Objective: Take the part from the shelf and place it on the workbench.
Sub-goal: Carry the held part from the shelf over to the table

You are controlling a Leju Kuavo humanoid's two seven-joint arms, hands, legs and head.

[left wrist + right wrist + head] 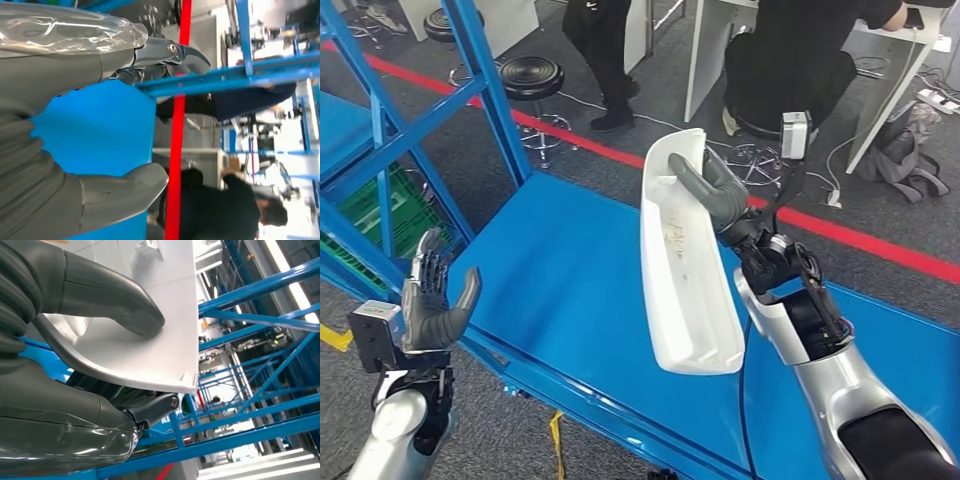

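Note:
A long white curved plastic part (pixel 682 265) hangs above the blue workbench (pixel 561 290) in the head view. My right hand (pixel 716 190) grips its far end, thumb inside the hollow and fingers behind the wall. The right wrist view shows the thumb (pixel 113 300) pressed on the white part (pixel 170 340), with dark fingers (pixel 158 407) under its edge. My left hand (pixel 433 300) is raised at the workbench's near left edge, fingers spread and holding nothing. The left wrist view shows that hand (pixel 94 120) with blue bench between thumb and fingers. The blue shelf frame (pixel 410 130) stands at the left.
A green crate (pixel 388 215) sits low in the shelf. Black stools (pixel 531 80) stand beyond the bench, past a red floor line (pixel 863 240). People stand or sit at white tables (pixel 893 70) at the back. A yellow strap (pixel 555 440) hangs off the bench's front edge.

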